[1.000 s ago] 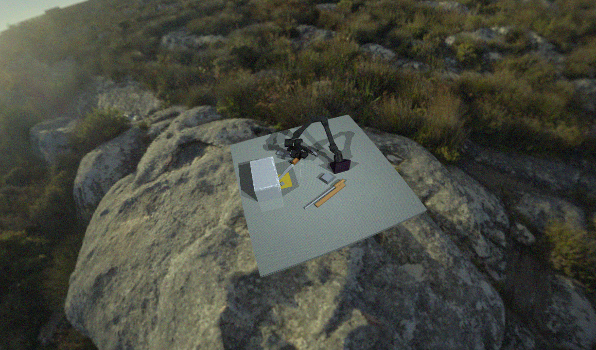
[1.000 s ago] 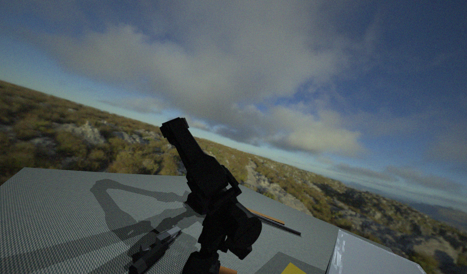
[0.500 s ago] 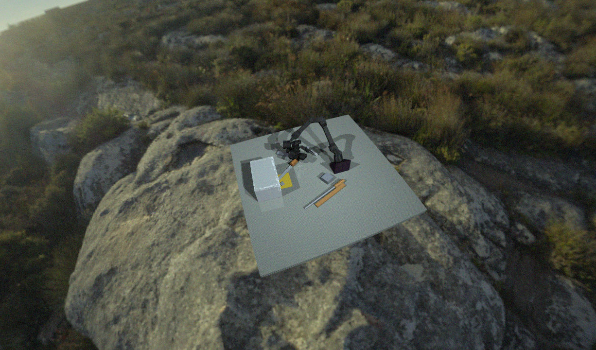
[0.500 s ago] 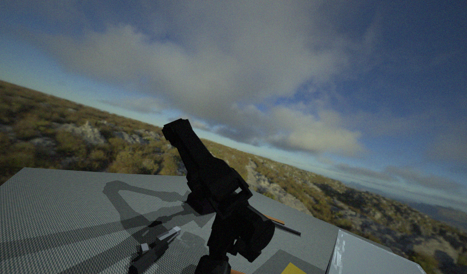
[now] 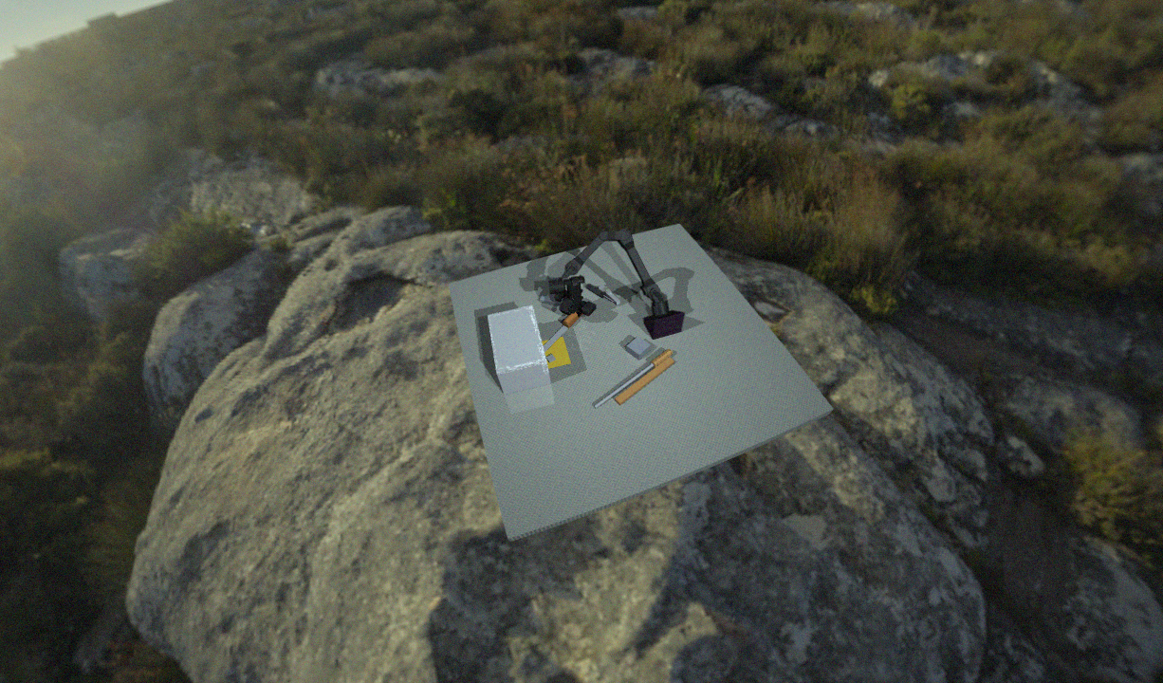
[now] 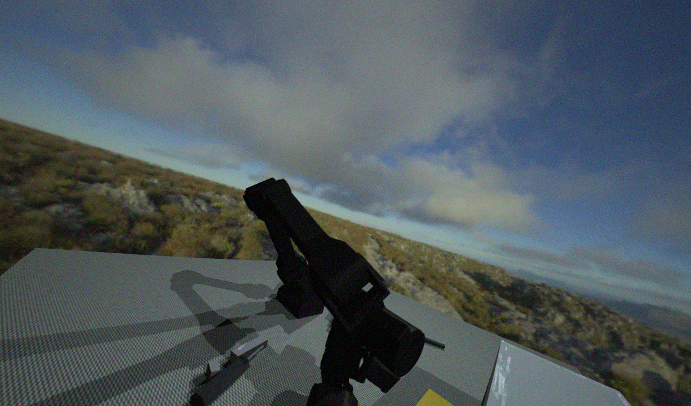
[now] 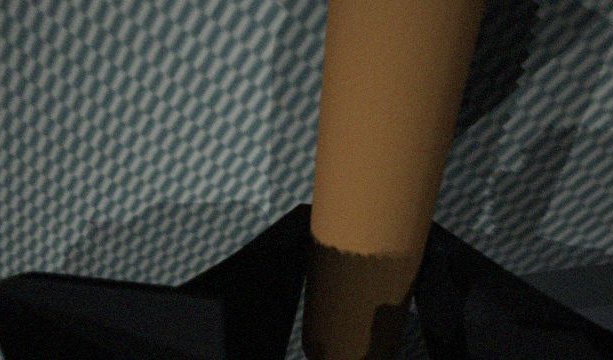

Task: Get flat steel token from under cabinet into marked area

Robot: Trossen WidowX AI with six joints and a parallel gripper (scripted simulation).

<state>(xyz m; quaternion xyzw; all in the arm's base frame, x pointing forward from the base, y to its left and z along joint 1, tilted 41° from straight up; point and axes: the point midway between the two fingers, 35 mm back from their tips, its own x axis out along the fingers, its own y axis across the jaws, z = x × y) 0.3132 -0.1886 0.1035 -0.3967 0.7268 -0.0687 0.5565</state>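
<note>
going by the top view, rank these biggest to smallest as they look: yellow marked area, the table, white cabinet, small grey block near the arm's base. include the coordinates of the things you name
1. table (image 5: 654, 433)
2. white cabinet (image 5: 517, 340)
3. yellow marked area (image 5: 561, 354)
4. small grey block (image 5: 637, 346)
</note>
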